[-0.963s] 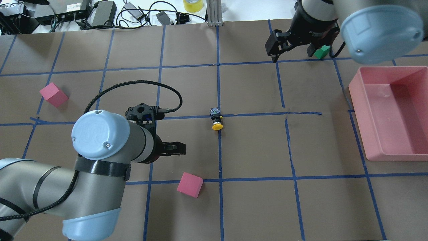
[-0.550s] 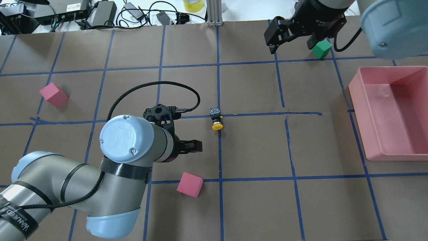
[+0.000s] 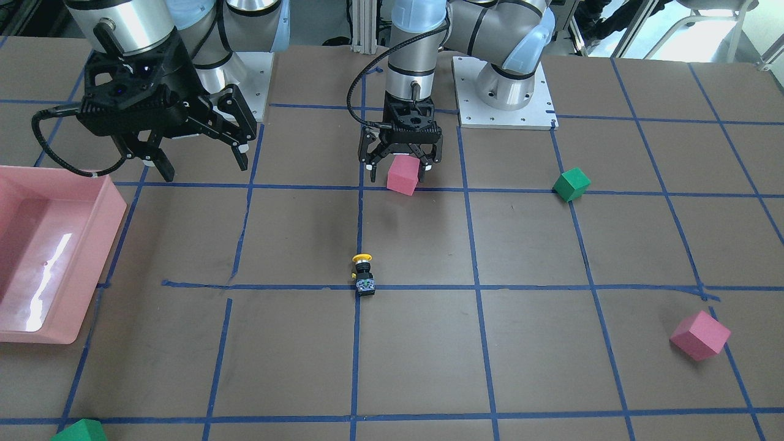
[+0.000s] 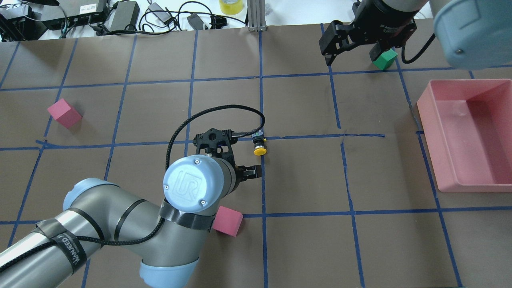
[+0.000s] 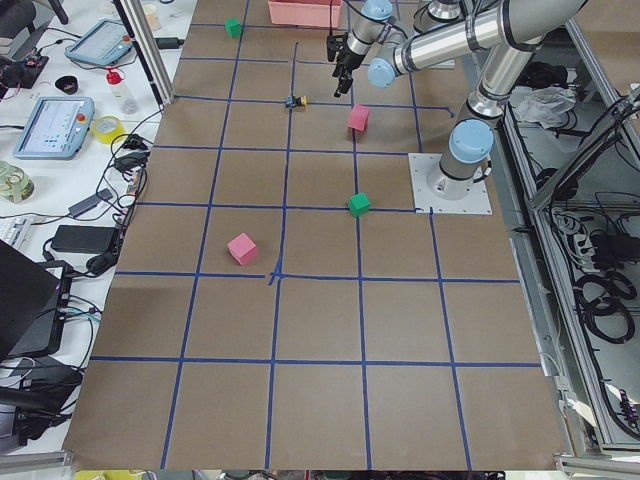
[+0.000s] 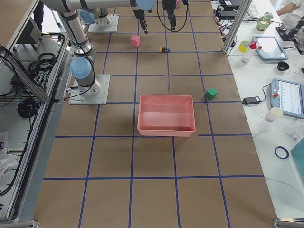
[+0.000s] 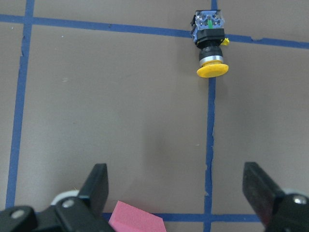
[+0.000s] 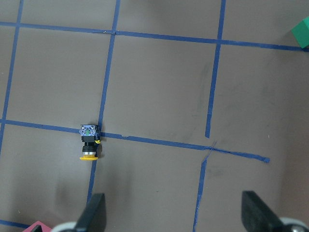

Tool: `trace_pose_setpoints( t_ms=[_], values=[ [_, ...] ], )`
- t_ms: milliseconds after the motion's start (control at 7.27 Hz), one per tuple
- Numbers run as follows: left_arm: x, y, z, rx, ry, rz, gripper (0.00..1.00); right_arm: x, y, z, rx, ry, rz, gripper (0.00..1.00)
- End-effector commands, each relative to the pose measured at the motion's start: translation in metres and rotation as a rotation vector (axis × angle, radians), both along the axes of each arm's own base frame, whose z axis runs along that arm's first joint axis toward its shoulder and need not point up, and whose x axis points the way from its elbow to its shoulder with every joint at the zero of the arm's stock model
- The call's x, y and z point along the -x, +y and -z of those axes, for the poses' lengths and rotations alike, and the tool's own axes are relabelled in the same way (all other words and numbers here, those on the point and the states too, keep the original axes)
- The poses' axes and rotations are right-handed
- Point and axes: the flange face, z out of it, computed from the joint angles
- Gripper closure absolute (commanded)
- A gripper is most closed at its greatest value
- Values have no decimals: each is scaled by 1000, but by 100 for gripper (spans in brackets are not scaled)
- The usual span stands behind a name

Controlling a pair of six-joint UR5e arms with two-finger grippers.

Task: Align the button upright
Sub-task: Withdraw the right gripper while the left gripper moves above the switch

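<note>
Near mid-worktop, at a crossing of blue tape lines: button lying on its side, not upright; yellow cap twd robot, contact block away from it, body approx. along the tape line; touched by neither gripper. L gripper spread wide, nothing betw. fingers, hovering above worktop on robot's side of button, pointing down; button ahead of it in L wrist view, a bit off the gap's centre line, well apart from fingertips. Pink cube on worktop nearer robot, partly under L arm in overhead view, corner showing at bottom edge of L wrist view; not gripped. R gripper also spread, empty, held well above mid-R part of worktop, well apart from button; green cube on worktop well beyond it, overlapped by one finger in overhead view, at corner of R wrist view. Pink bin at R edge of worktop; 2nd pink cube far L; 2nd green cube on L side, near L arm's base plate.
</note>
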Motion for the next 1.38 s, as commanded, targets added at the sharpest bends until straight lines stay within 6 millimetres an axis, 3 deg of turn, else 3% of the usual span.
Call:
trace_pose_setpoints(
  t_ms=[0,413,688,1238],
  values=[
    [20,-10,7,29,-35,-64,0,2,-1,2,-6,-1,11,0],
    [46,-11,32,58,4,-59,1,6,-4,4,-1,-2,18,0],
    [60,-8,53,73,0,-56,1,23,-11,13,-27,9,53,0],
    [76,-39,71,97,-46,-82,5,18,-7,16,-41,0,42,0]
  ],
)
